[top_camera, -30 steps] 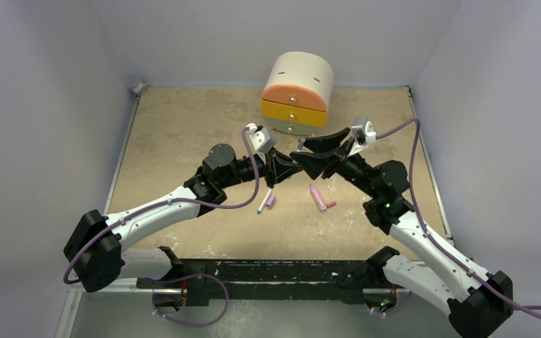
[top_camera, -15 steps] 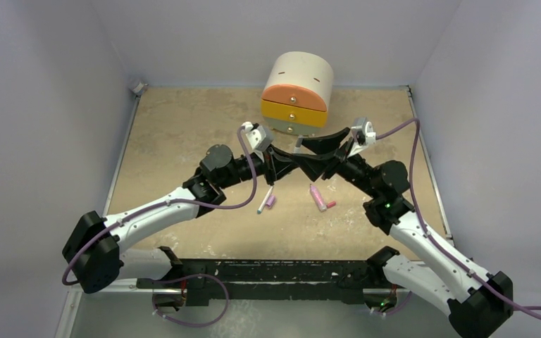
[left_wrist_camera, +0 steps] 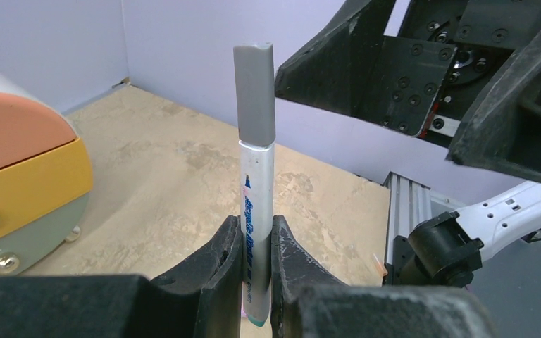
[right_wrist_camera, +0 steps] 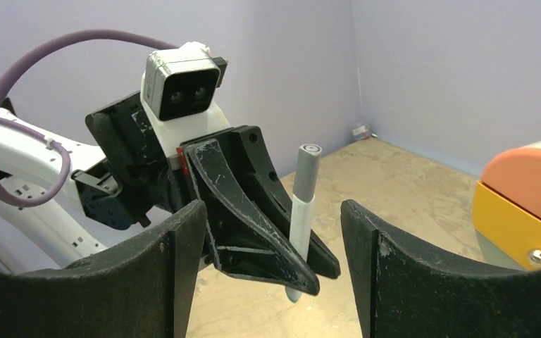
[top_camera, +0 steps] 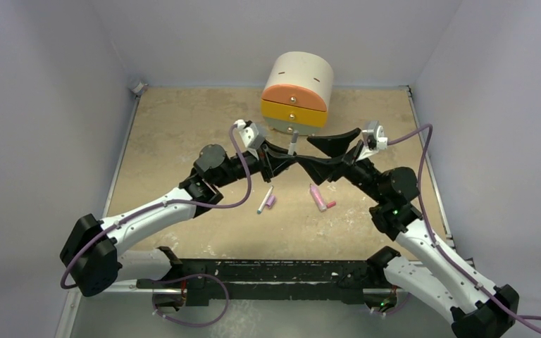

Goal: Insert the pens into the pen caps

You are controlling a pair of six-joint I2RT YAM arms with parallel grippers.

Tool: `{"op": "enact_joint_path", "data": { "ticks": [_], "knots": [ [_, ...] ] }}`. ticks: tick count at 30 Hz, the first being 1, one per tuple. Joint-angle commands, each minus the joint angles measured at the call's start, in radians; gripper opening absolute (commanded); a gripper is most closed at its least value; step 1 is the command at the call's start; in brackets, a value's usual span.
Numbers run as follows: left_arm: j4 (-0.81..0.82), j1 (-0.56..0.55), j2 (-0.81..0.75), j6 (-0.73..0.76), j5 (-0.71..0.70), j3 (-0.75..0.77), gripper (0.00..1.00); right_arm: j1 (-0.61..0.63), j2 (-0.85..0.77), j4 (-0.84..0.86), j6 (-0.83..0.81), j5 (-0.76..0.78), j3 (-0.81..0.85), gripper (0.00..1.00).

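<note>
My left gripper (left_wrist_camera: pixel 256 232) is shut on a white pen (left_wrist_camera: pixel 257 211) with blue print and holds it upright above the table. A dark grey cap (left_wrist_camera: pixel 254 95) sits on the pen's top end. In the top view the pen (top_camera: pixel 293 145) stands between both grippers. My right gripper (right_wrist_camera: pixel 273 211) is open and empty, its fingers spread either side of the pen (right_wrist_camera: pixel 300 218) without touching it. On the table lie a second white pen (top_camera: pixel 264 201) beside a purple cap (top_camera: pixel 271 201), and a pink pen (top_camera: pixel 316 197) beside a reddish-pink cap (top_camera: pixel 331 205).
A rounded drawer unit (top_camera: pixel 296 91) with orange and yellow drawer fronts stands at the back, just behind the grippers. Purple walls enclose the tan table (top_camera: pixel 176 134). A black rail (top_camera: pixel 268 271) runs along the near edge.
My right gripper has opened wider and drawn back slightly to the right. My left gripper has shifted slightly left and up with the capped pen.
</note>
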Motion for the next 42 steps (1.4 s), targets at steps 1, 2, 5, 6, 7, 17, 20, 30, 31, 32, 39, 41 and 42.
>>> {"op": "enact_joint_path", "data": {
  "ticks": [1,2,5,6,7,17,20,30,31,32,39,41,42],
  "knots": [
    [0.11,0.059,0.001,-0.058,0.076,-0.02,0.0,0.005,-0.029,-0.042,-0.033,0.079,0.044,0.73],
    [0.125,0.073,0.004,-0.069,0.097,-0.022,0.0,0.005,-0.027,-0.05,-0.036,0.086,0.051,0.73],
    [0.127,0.094,0.011,-0.071,0.151,-0.009,0.0,0.003,-0.006,-0.083,-0.047,0.099,0.091,0.73],
    [0.106,0.099,0.015,-0.062,0.17,0.003,0.0,0.002,0.009,-0.1,-0.053,0.101,0.124,0.73],
    [0.083,0.104,0.02,-0.038,0.19,0.018,0.0,0.001,0.023,-0.113,-0.056,0.104,0.147,0.73],
    [0.108,0.163,0.111,-0.127,0.454,0.103,0.0,-0.064,0.21,-0.116,0.015,0.028,0.348,0.65],
    [0.1,0.165,0.119,-0.149,0.48,0.113,0.0,-0.078,0.215,-0.089,0.033,0.004,0.336,0.64],
    [0.084,0.165,0.113,-0.14,0.55,0.111,0.0,-0.082,0.179,-0.058,0.038,-0.069,0.243,0.59],
    [0.095,0.165,0.115,-0.145,0.55,0.11,0.0,-0.082,0.179,-0.06,0.027,-0.08,0.236,0.57],
    [0.11,0.165,0.116,-0.153,0.548,0.109,0.0,-0.082,0.18,-0.063,0.017,-0.088,0.229,0.56],
    [0.141,0.165,0.137,-0.18,0.537,0.112,0.0,-0.082,0.181,-0.006,0.006,-0.102,0.19,0.41],
    [0.143,0.166,0.143,-0.182,0.536,0.113,0.0,-0.082,0.184,0.011,0.012,-0.112,0.182,0.4],
    [0.144,0.165,0.145,-0.182,0.534,0.113,0.0,-0.082,0.186,0.014,0.014,-0.116,0.18,0.4]
  ]
}}
